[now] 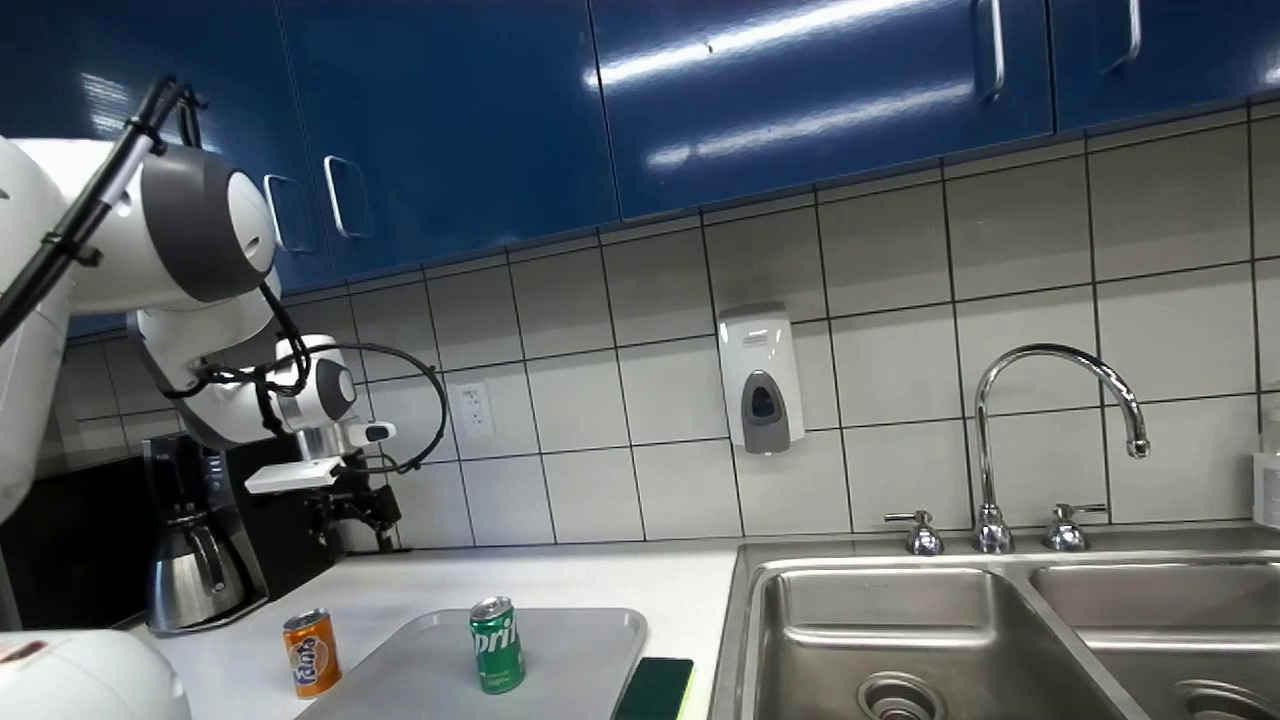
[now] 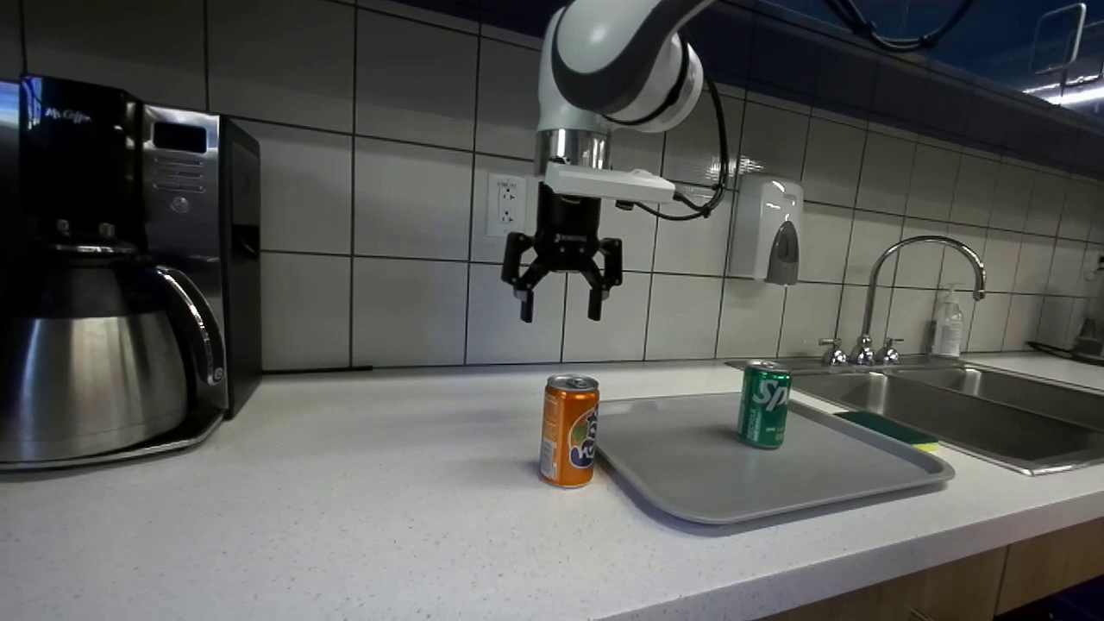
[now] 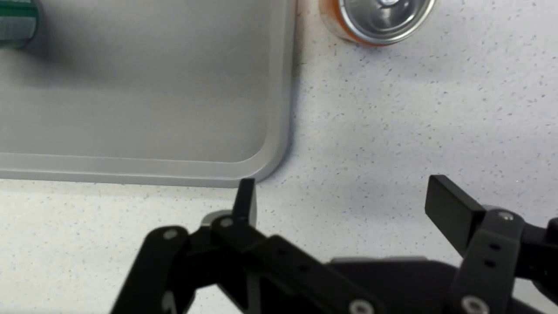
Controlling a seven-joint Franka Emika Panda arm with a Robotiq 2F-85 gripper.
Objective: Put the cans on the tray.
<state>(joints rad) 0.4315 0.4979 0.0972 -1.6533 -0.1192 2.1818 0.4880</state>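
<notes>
The orange can (image 2: 569, 435) is standing upright on the surface (image 2: 345, 509), just beside the tray (image 2: 699, 474), with only a narrow strip lying between its wall and the tray's edge. I am expecting it to handle as thin metal: smooth, slippery, stiff under a gentle squeeze but probably denting under a hard one. Whether it is holding any drink I am not managing to tell, so I am allowing for a full can's weight. I am favouring a grip from above, across the middle of the painted wall, with my fingers (image 3: 451, 213) keeping clear of the narrowing neck under its silver top. One thing is worrying me: given how they are facing in the wrist view, the finger toward the tray is probably needing that narrow strip, and risking the tray's edge.

Those fingers are hanging above the surface, off a corner of the tray, standing wide apart with nothing between them. The green can (image 2: 764, 405) is standing upright on the tray, so I am judging that only the orange one is waiting to join it. Across the tray from the orange can, a dark green pad (image 2: 884, 426) is lying close by, with the sink (image 1: 885, 600) beyond.
</notes>
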